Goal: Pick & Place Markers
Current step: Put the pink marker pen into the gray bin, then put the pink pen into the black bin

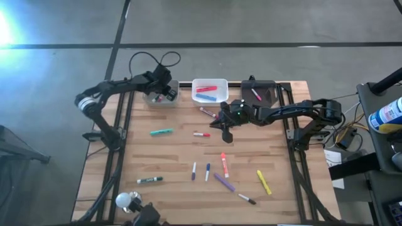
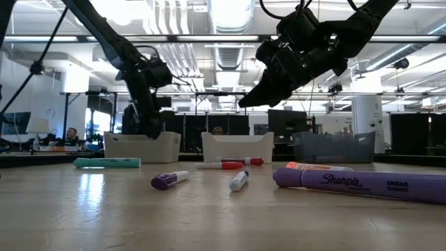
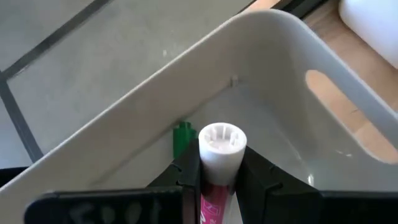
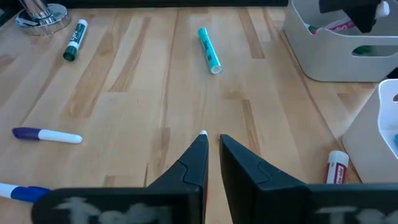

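Left gripper [image 3: 217,177]: you're clenching a pink marker [image 3: 219,158] inside the clear bin [image 1: 162,97], ready to drop | Right gripper [image 4: 212,158]: you're hovering nearly closed, empty, over the red marker [image 1: 201,134].

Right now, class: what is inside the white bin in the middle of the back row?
Inside the white bin lie a red marker and a blue marker. Anything beneath them is covered.
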